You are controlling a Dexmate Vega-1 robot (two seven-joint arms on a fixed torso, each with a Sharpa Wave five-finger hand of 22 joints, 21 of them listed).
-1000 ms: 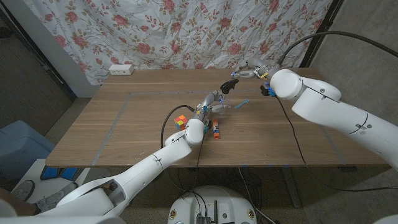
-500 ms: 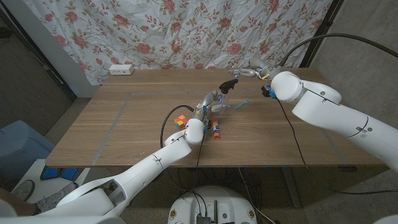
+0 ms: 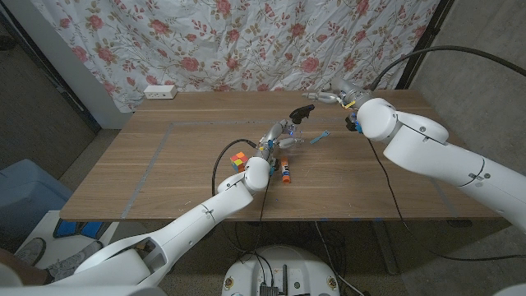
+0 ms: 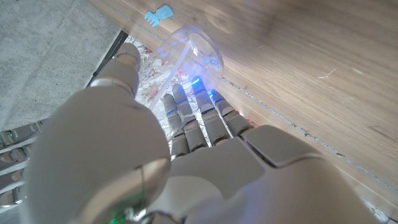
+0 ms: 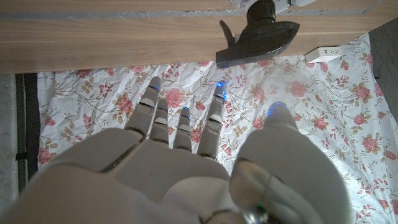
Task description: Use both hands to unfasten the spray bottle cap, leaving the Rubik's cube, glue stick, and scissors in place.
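Near me the cube (image 3: 238, 160) and the glue stick (image 3: 285, 173) lie untouched. Just beyond, my left hand (image 3: 278, 136) grasps the clear bottle (image 3: 297, 134) at mid-table, its black cap (image 3: 303, 110) still on top. My right hand (image 3: 334, 97), fingers apart and empty, is still apart from the cap, so I judge it needs a new grip.

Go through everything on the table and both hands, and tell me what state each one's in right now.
spray bottle: upright, black cap on, held by the left hand
left hand: fingers wrapped around the clear bottle
right hand: open, apart from the cap
Rubik's cube: resting on the table, untouched
glue stick: lying on its side
scissors: lying flat, too small to tell whether open or closed
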